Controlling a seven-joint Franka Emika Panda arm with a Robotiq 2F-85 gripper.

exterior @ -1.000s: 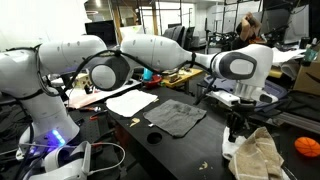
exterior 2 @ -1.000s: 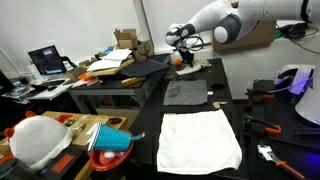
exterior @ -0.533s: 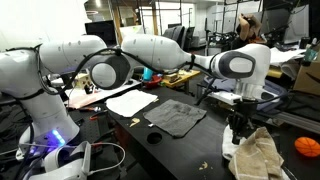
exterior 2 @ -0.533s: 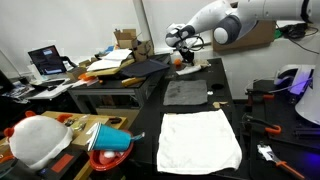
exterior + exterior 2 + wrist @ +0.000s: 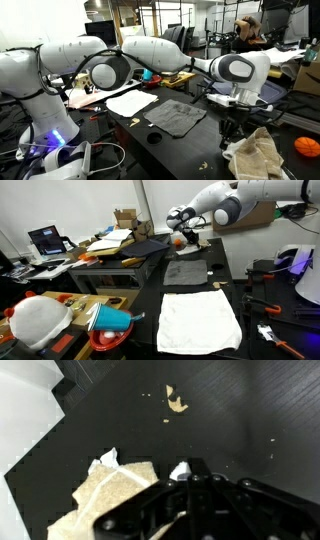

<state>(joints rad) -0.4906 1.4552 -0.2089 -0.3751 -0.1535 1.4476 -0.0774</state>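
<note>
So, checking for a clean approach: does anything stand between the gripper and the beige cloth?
Nothing visible does. In the wrist view the shut gripper hangs just beside the beige cloth on the black table; the small scrap lies farther off, out of the way.

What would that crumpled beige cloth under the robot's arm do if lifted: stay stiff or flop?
Probably flop: the beige cloth lies in soft folds and bunches. It looks thin, so it is likely light for its size. Pushed, it would probably wrinkle up rather than slide as one piece.
</note>
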